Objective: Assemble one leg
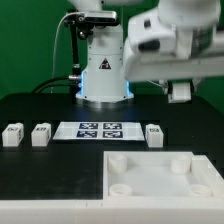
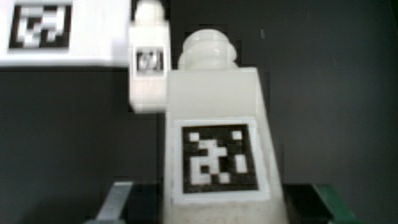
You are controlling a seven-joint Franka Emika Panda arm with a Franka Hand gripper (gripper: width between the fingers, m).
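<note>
Desk (image 1: 40, 180) is the largest thing, a black surface with the marker board (image 1: 100, 130) lying flat near its middle. The arm (image 1: 170, 35) hangs above the board and to the exterior view's right of it, high off the surface, presumably so its load passes clear of the loose parts. The white panel (image 1: 160, 175) lies on the board's nearer side, sockets up, seemingly ready to receive a leg. The tool (image 2: 217, 205), aloft with the arm, is closed to the width of the leg (image 2: 214, 120), clamping its tagged body so that the rounded tip (image 2: 210, 45) points away, free to enter a socket. On the desk, level with the board, lie a first spare leg (image 1: 12, 133) and a second spare leg (image 1: 40, 133) off its end at the exterior view's left, and a third spare leg (image 1: 153, 133) just beside its other end.
</note>
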